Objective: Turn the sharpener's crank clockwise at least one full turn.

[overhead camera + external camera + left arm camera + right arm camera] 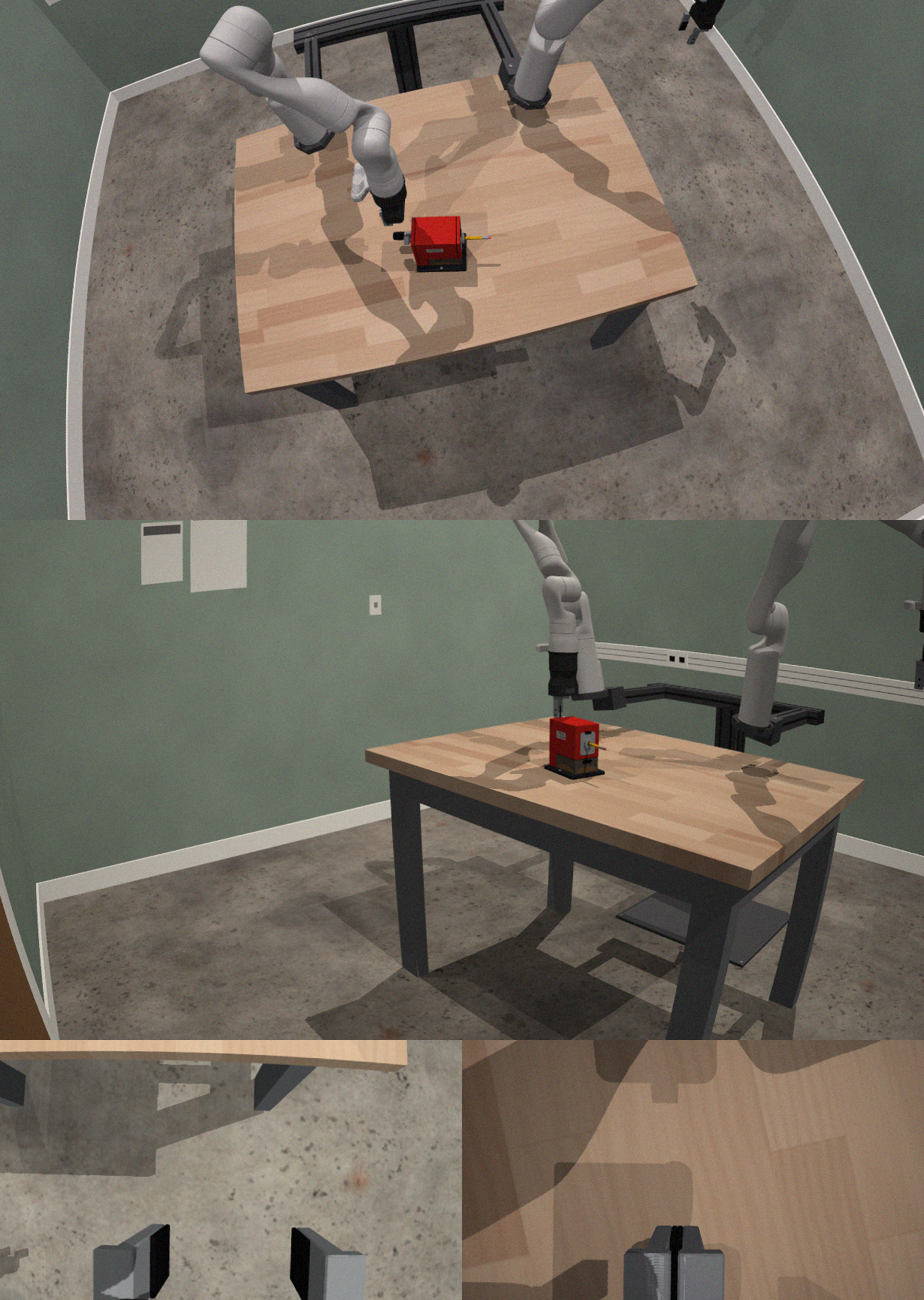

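The red sharpener stands upright on the table. Its crank's black knob sticks out on the left side in the top view; it is hidden in the exterior view and does not show in the right wrist view. My right gripper points down with its fingers shut together, nothing between them. It is just beside the knob, on the arm-base side in the top view; whether they touch I cannot tell. My left gripper is open and empty, far off beyond the table's edge.
A yellow pencil sticks out of the sharpener's side opposite the crank. The wooden table has both arm bases at its back edge. A dark metal frame stands behind it and carries both arms.
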`<state>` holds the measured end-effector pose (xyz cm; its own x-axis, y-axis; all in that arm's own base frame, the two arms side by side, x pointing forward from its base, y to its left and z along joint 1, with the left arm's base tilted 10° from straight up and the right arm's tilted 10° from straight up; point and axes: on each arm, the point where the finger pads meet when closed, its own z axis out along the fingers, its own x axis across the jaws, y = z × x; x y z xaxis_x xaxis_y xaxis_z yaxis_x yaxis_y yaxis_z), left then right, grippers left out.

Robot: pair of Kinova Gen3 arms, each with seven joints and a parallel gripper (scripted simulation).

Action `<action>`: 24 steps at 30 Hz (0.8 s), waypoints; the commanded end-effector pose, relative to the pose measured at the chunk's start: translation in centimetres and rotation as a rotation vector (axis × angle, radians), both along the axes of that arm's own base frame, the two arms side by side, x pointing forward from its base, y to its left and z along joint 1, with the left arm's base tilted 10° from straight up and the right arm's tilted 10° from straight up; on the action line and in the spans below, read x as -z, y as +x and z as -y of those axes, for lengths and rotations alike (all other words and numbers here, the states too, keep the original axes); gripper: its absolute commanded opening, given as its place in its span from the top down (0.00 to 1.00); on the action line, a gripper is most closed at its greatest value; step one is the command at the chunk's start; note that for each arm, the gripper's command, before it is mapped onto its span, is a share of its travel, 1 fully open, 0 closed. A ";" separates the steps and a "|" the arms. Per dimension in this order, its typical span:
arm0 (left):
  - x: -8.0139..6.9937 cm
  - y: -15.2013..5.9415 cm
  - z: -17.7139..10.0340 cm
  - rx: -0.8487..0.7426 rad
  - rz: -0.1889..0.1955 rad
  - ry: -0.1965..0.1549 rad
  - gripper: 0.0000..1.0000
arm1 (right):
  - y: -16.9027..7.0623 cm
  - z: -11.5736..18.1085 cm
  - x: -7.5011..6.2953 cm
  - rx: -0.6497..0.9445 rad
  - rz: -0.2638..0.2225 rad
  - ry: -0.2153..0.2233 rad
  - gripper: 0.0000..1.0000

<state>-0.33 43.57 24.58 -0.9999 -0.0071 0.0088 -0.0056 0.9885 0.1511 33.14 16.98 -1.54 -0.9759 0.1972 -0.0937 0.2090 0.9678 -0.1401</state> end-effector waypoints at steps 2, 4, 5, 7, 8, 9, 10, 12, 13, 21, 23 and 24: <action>-0.1 0.0 0.0 0.000 0.000 0.002 0.00 | 0.0 0.0 -0.1 -0.002 0.001 0.001 1.00; -0.1 0.0 0.0 0.000 0.000 0.002 0.00 | 0.0 0.0 -0.1 -0.004 0.001 0.001 1.00; -0.1 0.0 0.0 0.000 0.000 0.002 0.00 | 0.0 0.0 -0.1 -0.006 0.000 0.000 1.00; -0.1 0.0 0.0 0.000 0.000 0.002 0.00 | 0.0 0.0 0.0 -0.011 -0.001 0.000 1.00; -0.1 0.0 0.0 0.000 0.000 0.002 0.00 | 0.0 0.0 0.0 -0.015 -0.002 -0.001 1.00; -0.1 0.0 0.0 0.000 0.000 0.002 0.00 | 0.0 0.0 0.0 -0.019 -0.003 -0.001 1.00; -0.1 0.0 0.0 0.000 0.000 0.002 0.00 | 0.0 0.0 0.0 -0.024 -0.004 -0.002 1.00; -0.1 0.0 0.0 0.000 0.000 0.002 0.00 | 0.0 0.1 0.0 -0.035 -0.007 -0.003 1.00; -0.1 0.0 0.0 0.000 0.000 0.002 0.00 | 0.0 0.1 0.0 -0.042 -0.009 -0.004 1.00; -0.1 0.0 0.0 0.000 0.000 0.002 0.00 | 0.0 0.3 0.0 -0.101 -0.023 -0.010 1.00; -0.1 0.0 0.0 0.000 0.000 0.002 0.00 | 0.0 0.4 0.0 -0.128 -0.029 -0.013 1.00; -0.1 0.0 0.0 0.000 0.000 0.002 0.00 | 0.0 0.4 0.1 -0.143 -0.033 -0.014 1.00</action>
<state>-0.33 43.57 24.58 -0.9999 -0.0071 0.0088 -0.0056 0.9885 0.1511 33.10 16.59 -1.63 -0.9943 0.0810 -0.0686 0.0910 0.9835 -0.1567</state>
